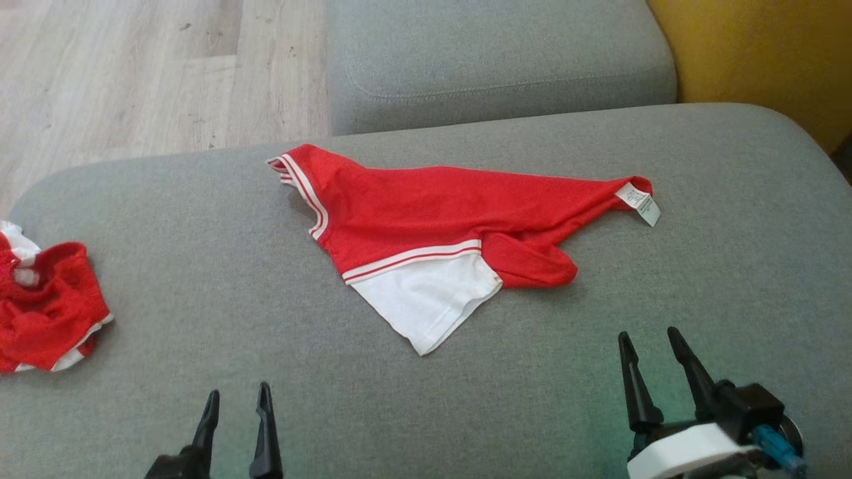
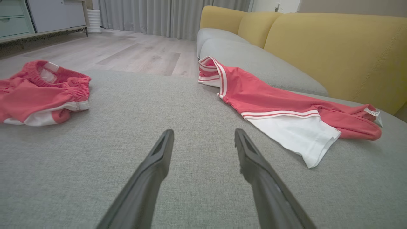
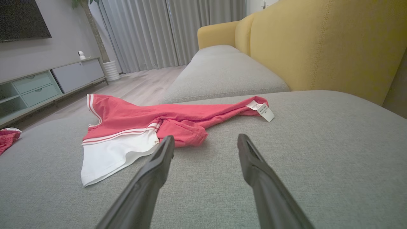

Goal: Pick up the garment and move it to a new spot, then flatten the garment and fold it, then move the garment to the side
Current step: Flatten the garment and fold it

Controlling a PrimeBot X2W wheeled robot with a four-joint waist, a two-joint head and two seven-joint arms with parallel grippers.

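Grey cushion [image 1: 200,219]: broad, flat seat pad with rounded corners and a coarse woven cover; it carries everything below.

Garment [image 1: 432,206]: a red top with a white panel [image 1: 426,299] and red-and-white striped trim [image 1: 409,259]. It lies at the middle of the cushion, drawn out into a long, uneven triangle, with one red part rolled under near the panel. The red fabric looks like a fine mesh knit and the white a smooth jersey. By appearance it is light, limp and not slippery, so it would sag and bunch when lifted. The likely holds are its two far ends, the striped end towards the cushion's far left and the tapered end towards its right, each pinched through a fold of cloth.

Shorts [image 1: 46,306]: red with white edging, crumpled at the cushion's left edge.

Right gripper [image 1: 647,332]: over the cushion's near right, fingers spread, empty.

Left gripper [image 1: 239,391]: over the cushion's near edge, fingers spread, empty.

Label [image 1: 639,203]: a small white tag at the garment's tapered end, lying on the cushion.
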